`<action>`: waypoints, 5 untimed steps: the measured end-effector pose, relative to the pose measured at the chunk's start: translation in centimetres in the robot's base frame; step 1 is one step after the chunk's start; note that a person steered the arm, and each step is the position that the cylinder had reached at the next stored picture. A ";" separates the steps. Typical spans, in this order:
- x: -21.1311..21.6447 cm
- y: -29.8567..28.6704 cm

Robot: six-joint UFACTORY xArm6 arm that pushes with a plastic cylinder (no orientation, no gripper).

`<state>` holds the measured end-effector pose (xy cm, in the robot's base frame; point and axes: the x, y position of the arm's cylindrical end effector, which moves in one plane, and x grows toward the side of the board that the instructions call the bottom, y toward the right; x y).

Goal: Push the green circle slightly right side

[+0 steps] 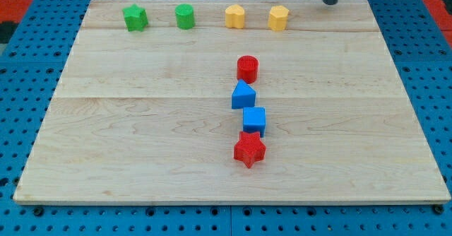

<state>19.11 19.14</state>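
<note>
My tip hangs at the view's top right, touching nothing – well apart from the green circle, which sits between the green star and 2 yellow blocks. Approach not begun – I judge it must reach the circle's left side

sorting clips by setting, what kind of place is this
Probably a lab tabletop rig: a wooden board on a blue perforated base, small coloured blocks like the green circle, and my tip at the top.

Green circle, upright short cylinder, near board's top edge, left of centre
</note>
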 end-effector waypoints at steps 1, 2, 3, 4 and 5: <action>0.1 -6.6; 0.1 -13.0; 0.3 -20.7; 0.3 -28.6; 3.5 -30.0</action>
